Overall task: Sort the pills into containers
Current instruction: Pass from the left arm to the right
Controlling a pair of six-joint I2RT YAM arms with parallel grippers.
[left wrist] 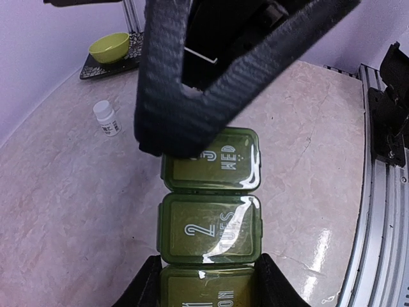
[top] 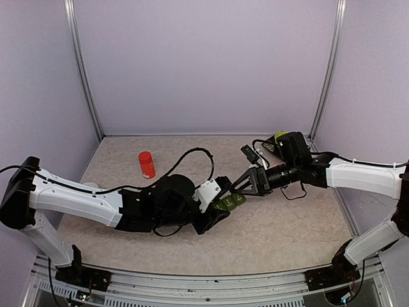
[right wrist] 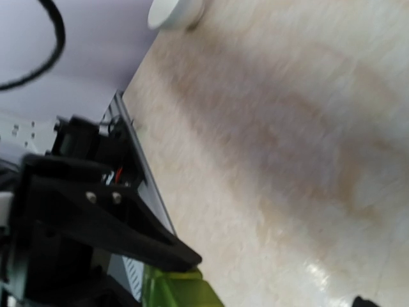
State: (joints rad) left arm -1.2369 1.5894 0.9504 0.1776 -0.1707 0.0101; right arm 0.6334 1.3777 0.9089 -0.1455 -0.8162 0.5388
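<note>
Pill organizer (left wrist: 209,230), a dark green strip with lids marked MON, TUES and WED, sits with its MON end clamped between the left gripper's (left wrist: 208,288) narrowed jaws. The right gripper (top: 239,188), spread wide, hovers over the WED end. A white bottle (left wrist: 106,118) stands ahead-right of the left gripper.

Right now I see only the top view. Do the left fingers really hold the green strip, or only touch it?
Observer: The left wrist view shows the left fingers clamped on both sides of the strip, at its end marked 1 MON.
Operator: Are the lids open?
Observer: No, all three look shut.
Operator: And the other arm?
Observer: The right fingers are spread open; one sits over the WED lid, hiding part of its 3.
</note>
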